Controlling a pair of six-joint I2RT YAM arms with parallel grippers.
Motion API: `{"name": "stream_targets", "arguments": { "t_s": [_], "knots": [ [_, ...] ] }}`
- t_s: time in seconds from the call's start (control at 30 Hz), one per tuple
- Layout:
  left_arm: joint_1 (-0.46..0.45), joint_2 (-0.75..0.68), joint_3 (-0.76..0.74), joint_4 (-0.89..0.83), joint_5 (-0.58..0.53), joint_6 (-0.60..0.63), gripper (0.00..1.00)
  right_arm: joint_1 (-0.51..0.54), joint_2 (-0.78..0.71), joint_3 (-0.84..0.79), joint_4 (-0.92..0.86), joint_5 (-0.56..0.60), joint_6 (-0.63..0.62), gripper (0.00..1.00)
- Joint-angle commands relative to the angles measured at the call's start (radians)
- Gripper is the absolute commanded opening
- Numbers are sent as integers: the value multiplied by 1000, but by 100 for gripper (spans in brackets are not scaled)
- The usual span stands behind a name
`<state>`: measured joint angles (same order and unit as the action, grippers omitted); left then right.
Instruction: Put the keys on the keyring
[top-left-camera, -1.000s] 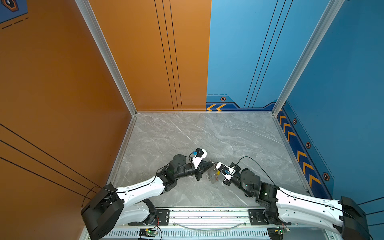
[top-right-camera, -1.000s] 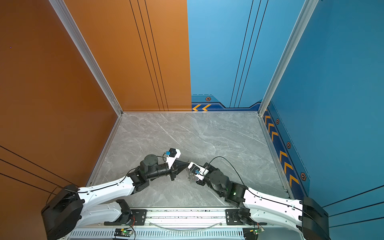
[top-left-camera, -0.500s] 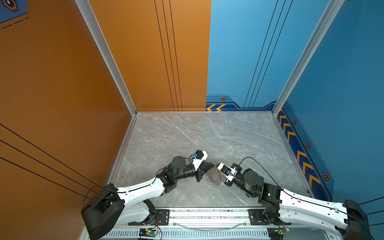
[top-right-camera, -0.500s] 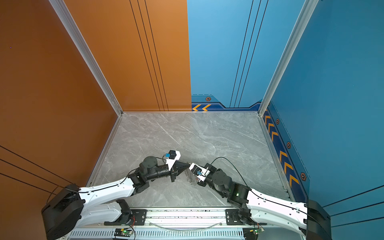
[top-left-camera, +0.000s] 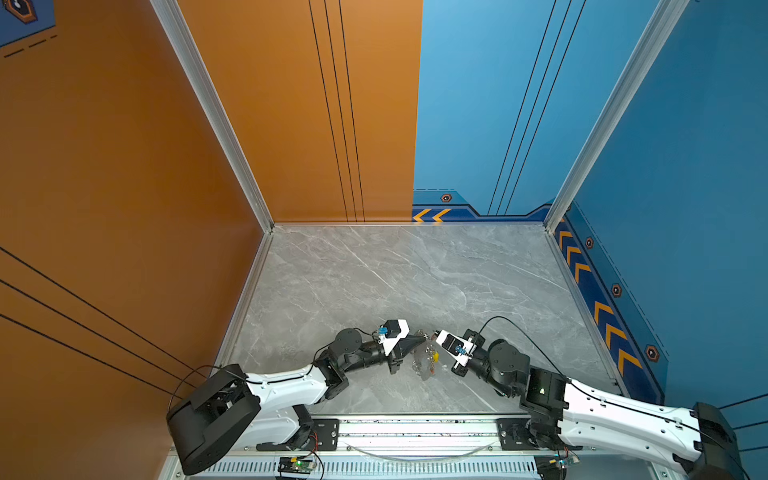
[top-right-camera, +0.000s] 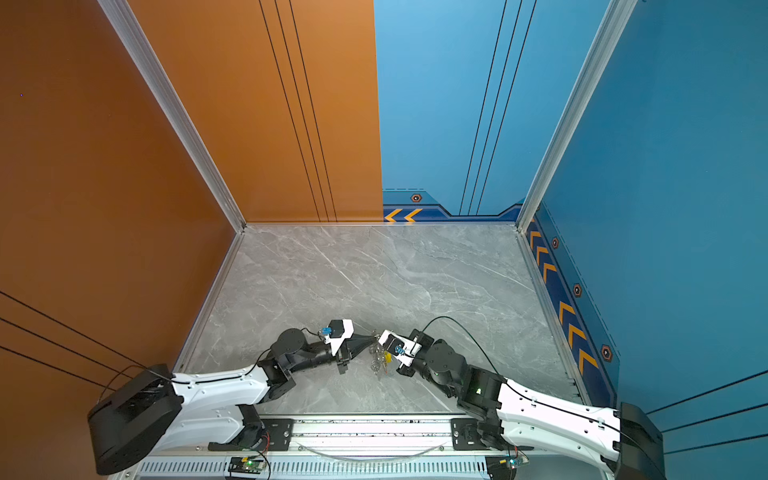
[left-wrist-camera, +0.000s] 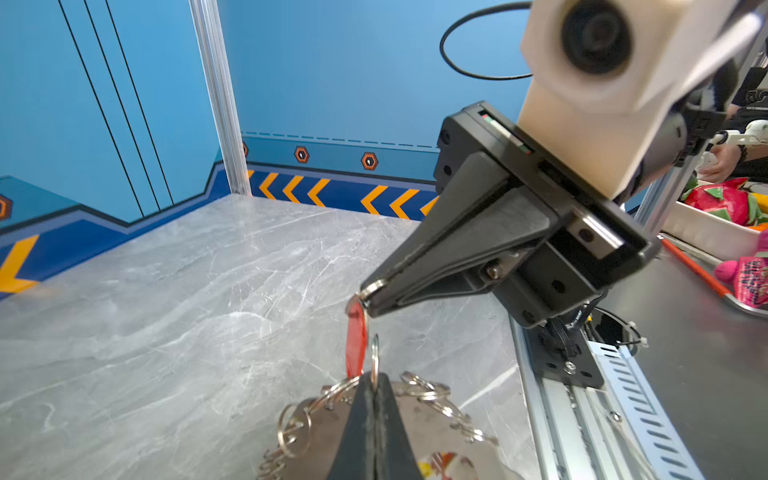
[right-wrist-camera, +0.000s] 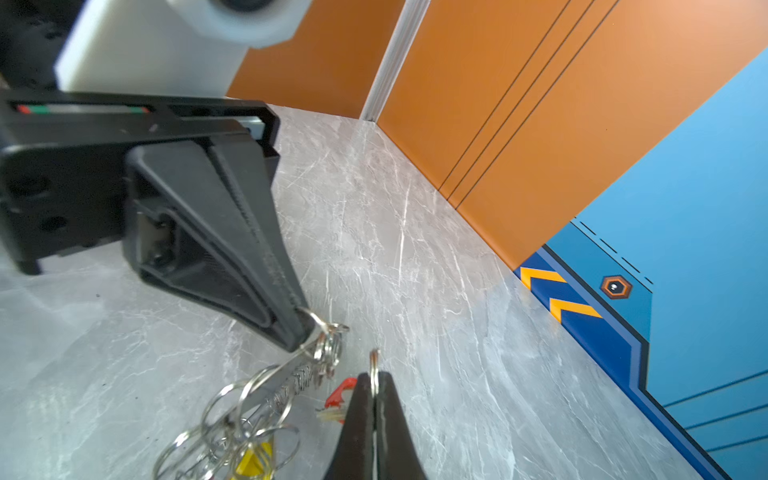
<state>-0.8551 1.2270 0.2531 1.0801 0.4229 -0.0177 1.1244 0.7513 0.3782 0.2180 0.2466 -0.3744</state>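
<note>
My left gripper (left-wrist-camera: 374, 380) is shut on the edge of a silver keyring (left-wrist-camera: 375, 357), and a chain of plain rings (left-wrist-camera: 432, 392) hangs from it. My right gripper (right-wrist-camera: 375, 376) is shut on a small ring (right-wrist-camera: 375, 363) that carries the red key (left-wrist-camera: 356, 340). The two tips nearly touch above the marble floor, left gripper (top-left-camera: 424, 337) beside right gripper (top-left-camera: 434, 334). A yellow key (right-wrist-camera: 253, 457) hangs low in the ring cluster (top-left-camera: 426, 363). No pale blue key shows.
The front rail (top-left-camera: 415, 432) with both arm bases runs close behind the grippers. Orange wall (top-left-camera: 145, 208) on the left, blue wall (top-left-camera: 685, 208) on the right. The right arm's black cable (top-left-camera: 513, 322) loops over the floor. A bin of toys (left-wrist-camera: 723, 208) stands outside the cell.
Both grippers have drifted slightly towards the front rail, staying tip to tip. Both grips are unchanged and the ring cluster still hangs below them.
</note>
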Motion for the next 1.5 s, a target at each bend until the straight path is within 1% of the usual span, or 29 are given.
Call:
{"name": "stream_targets", "arguments": {
  "t_s": [0.0,0.1,0.23,0.4,0.53,0.7,0.9,1.07,1.47],
  "knots": [
    [-1,43,-21,239,5,16,0,17,-22,-6,-37,-55,-17,0],
    [6,105,-20,328,9,-32,0,27,-28,-8,-47,-46,-16,0],
    [3,136,-4,327,26,-47,0,37,-36,-12,-48,-3,-23,0],
    [11,140,3,327,0,-95,0,44,-52,-27,-35,84,-45,0],
    [14,159,27,320,-22,-190,0,47,-59,-37,-29,106,-54,0],
    [5,179,40,324,-43,-242,0,52,-47,-35,-25,104,-65,0],
    [-5,193,51,324,-39,-243,0,57,-30,-18,-14,112,-94,0],
    [-9,204,49,324,-37,-233,0,58,-24,-7,-1,145,-111,0],
    [-25,211,61,303,-30,-212,0,58,-5,7,12,141,-114,0]
  ]
}}
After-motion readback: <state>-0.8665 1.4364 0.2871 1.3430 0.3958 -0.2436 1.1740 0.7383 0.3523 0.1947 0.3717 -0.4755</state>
